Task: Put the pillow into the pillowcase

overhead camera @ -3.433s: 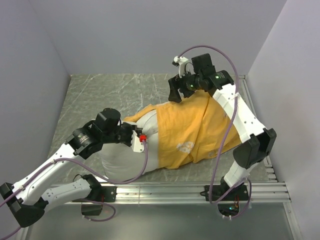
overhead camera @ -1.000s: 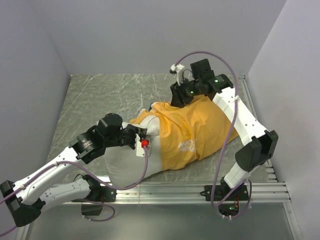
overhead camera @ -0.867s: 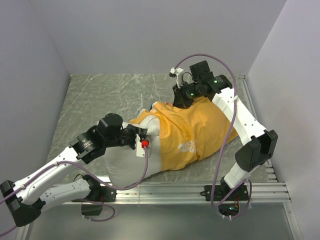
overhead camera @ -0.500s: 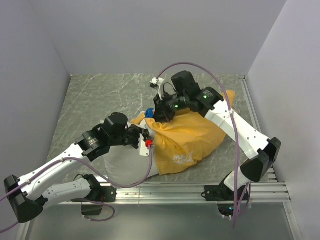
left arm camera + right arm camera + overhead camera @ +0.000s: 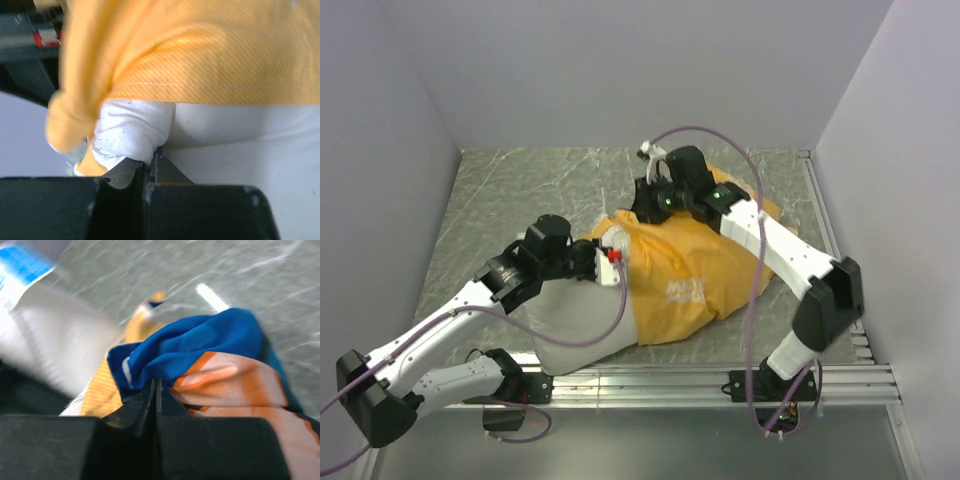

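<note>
Pillow (image 5: 570, 325): laid on the near left part of the worktop; its white left end is exposed, while its right part is covered by the pillowcase. In the left wrist view the white fabric (image 5: 240, 135) is seen just below the orange hem.
Pillowcase (image 5: 695, 265): spread over the pillow's right part and reaching to the right of centre, orange-yellow face up, with white lettering shown near its near edge. Its orange cloth (image 5: 200, 50) is draped above the pillow in the left wrist view; its blue face (image 5: 200, 345) is bunched up in the right wrist view.
Left pincer (image 5: 611, 256): held at the pillowcase's left edge; its jaws (image 5: 150, 164) are pressed together on a small fold of white pillow fabric, with orange cloth touching beside it.
Right pincer (image 5: 646, 200): placed at the far edge of the pillowcase; its jaws (image 5: 155, 390) are brought together on a gathered bunch of blue and orange pillowcase cloth.
Worktop (image 5: 520, 190): grey with pale marbling; it is left bare on the far left side.
Cables (image 5: 760, 130): purple, looped above each arm.
</note>
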`<state>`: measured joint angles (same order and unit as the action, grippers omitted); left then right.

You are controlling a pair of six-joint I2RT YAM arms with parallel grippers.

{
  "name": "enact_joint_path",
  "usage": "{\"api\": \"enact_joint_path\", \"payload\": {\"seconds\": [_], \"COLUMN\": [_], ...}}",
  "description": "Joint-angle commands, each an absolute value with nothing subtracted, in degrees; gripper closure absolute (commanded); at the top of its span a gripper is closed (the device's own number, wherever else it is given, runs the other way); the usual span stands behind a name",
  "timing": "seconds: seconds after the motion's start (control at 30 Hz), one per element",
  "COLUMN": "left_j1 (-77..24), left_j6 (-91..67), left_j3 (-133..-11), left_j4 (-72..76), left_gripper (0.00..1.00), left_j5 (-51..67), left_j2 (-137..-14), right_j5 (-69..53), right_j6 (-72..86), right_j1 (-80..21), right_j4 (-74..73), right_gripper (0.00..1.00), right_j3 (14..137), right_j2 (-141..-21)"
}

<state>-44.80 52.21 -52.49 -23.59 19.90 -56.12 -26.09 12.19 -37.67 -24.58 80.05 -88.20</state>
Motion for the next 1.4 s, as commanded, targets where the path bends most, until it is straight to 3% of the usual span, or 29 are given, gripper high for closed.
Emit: {"api": "enact_joint_path", "payload": {"seconds": [0.0, 0.03, 0.07, 0.13, 0.17, 0.27, 0.3, 0.37, 0.4, 0.43, 0.57, 0.6, 0.8, 0.83, 0.93, 1.13, 1.37], "left_j1": [-37.8, -33.3, -31.3, -26.4, -25.0, -19.8, -18.7, -16.9, -16.6, -16.6, -18.1, -19.8, -48.6, -56.5, -61.1, -77.6, -81.2], "left_j6": [41.4, 39.6, 36.0, 32.3, 29.5, 27.3, 26.6, 27.7, 28.6, 29.7, 34.0, 33.0, 13.9, 11.2, 8.1, 8.6, -3.7], "left_j3": [-51.1, -50.9, -50.3, -50.3, -51.5, -56.8, -58.0, -61.0, -61.7, -62.2, -65.3, -64.4, -53.3, -51.6, -48.9, -48.0, -48.3], "left_j4": [-13.2, -11.5, -10.1, -6.4, -5.8, -8.5, -9.3, -12.5, -15.8, -17.7, -31.9, -33.5, -35.0, -35.9, -34.1, -27.6, -31.6], "left_gripper": [1.00, 1.00, 1.00, 1.00, 0.96, 0.59, 0.41, 0.31, 0.12, 0.01, 0.01, 0.01, 0.01, 0.01, 0.01, 0.01, 0.01], "left_j5": [26.3, 27.1, 26.8, 24.9, 22.2, 22.3, 22.2, 22.8, 22.9, 22.3, 25.3, 21.2, -2.0, -9.1, -10.6, -27.5, -36.7], "left_j2": [-60.7, -62.4, -65.7, -69.4, -73.4, -78.2, -78.2, -76.4, -75.2, -73.8, -64.8, -62.7, -51.0, -51.3, -52.3, -56.8, -78.2], "right_j5": [-26.5, -26.7, -28.2, -30.9, -31.6, -31.6, -31.2, -29.3, -28.3, -27.4, -24.3, -24.1, -24.8, -25.4, -27.1, -25.9, -23.5], "right_j6": [11.2, 10.7, 10.0, 9.1, 8.2, 5.1, 4.4, 2.7, 2.2, 1.7, 1.9, 2.1, 3.3, 3.6, 3.0, 1.3, -1.4], "right_j1": [-33.1, -31.9, -29.6, -27.6, -26.9, -24.9, -24.1, -23.5, -23.4, -22.8, -20.6, -20.0, -11.6, -10.1, -4.9, -1.3, -0.5], "right_j4": [-23.7, -25.0, -26.3, -29.6, -31.1, -36.9, -37.8, -39.4, -39.8, -40.5, -41.6, -41.6, -41.4, -41.5, -42.0, -42.8, -45.4], "right_gripper": [0.81, 0.71, 0.44, 0.25, 0.22, 0.20, 0.20, 0.20, 0.20, 0.19, 0.19, 0.19, 0.19, 0.19, 0.19, 0.19, 0.19], "right_j3": [89.6, 92.3, 96.5, 100.1, 103.1, 104.2, 103.1, 97.7, 95.5, 93.3, 79.8, 77.5, 67.6, 67.2, 66.5, 65.7, 66.0], "right_j2": [-96.8, -98.0, -98.8, -99.4, -99.2, -96.1, -93.1, -89.5, -85.9, -84.2, -77.1, -75.1, -71.7, -71.8, -72.3, -72.8, -69.9]}}
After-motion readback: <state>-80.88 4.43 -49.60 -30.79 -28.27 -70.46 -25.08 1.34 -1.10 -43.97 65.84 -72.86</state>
